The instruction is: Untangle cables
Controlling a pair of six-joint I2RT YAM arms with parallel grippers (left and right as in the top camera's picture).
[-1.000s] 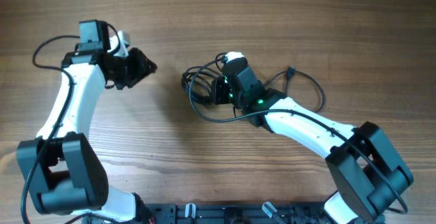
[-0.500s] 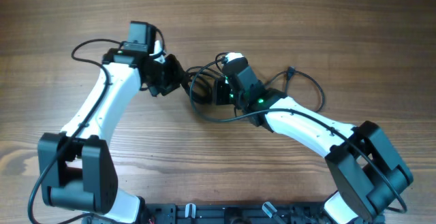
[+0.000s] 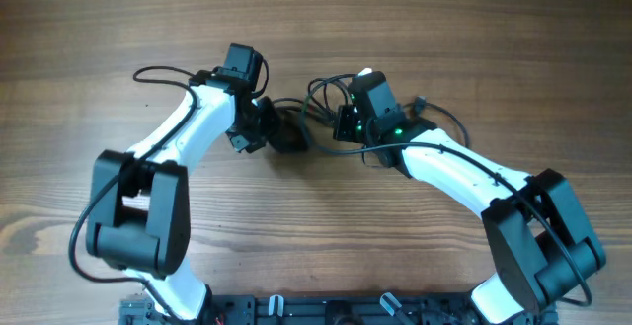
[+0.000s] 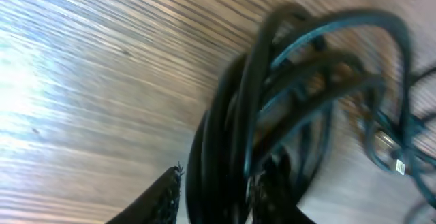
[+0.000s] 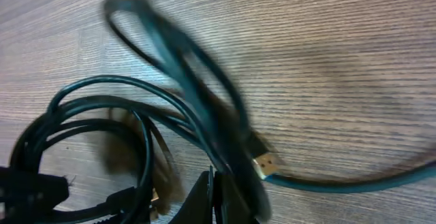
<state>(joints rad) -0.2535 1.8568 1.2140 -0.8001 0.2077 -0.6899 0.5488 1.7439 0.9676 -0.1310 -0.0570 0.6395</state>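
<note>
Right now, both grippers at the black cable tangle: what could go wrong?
1. Right gripper is shut on the thin black cables beside a gold-tipped plug; pulling may cinch the knot or snag that plug.
2. Left gripper sits around several strands together, so it may drag the whole bundle, not separate one.

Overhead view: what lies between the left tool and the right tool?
The knotted cables span the gap from left tool to right tool, seen overhead.
</note>
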